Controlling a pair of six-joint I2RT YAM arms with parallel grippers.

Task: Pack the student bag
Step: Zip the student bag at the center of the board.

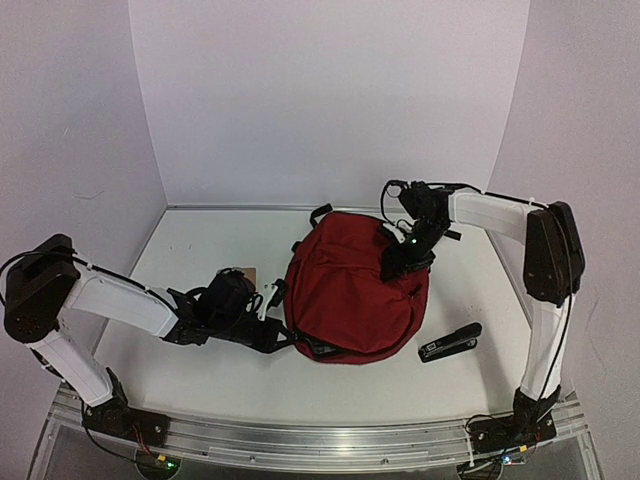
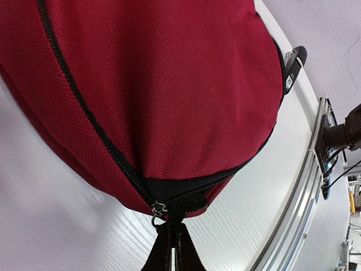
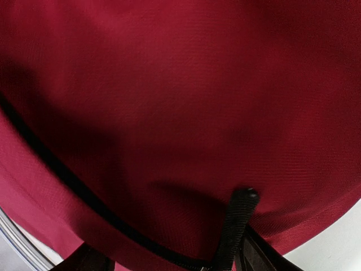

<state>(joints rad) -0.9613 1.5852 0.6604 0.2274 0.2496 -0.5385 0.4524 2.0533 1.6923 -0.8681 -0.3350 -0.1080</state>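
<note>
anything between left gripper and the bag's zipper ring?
Nothing loose. In the left wrist view the left gripper is shut on a black tab right under the metal zipper ring of the student bag; no bare gap shows.

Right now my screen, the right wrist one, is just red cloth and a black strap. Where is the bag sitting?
Observer: The student bag lies mid-table, between both arms. Your right tool is open over its far right side.
Operator: Is anything left outside it?
Observer: Yes, a black stapler lies on the table just right of the bag, on the near side.
Operator: What's the other arm doing?
Observer: The left tool is shut at the zipper pull on the bag's left end, apparently pinching it.
</note>
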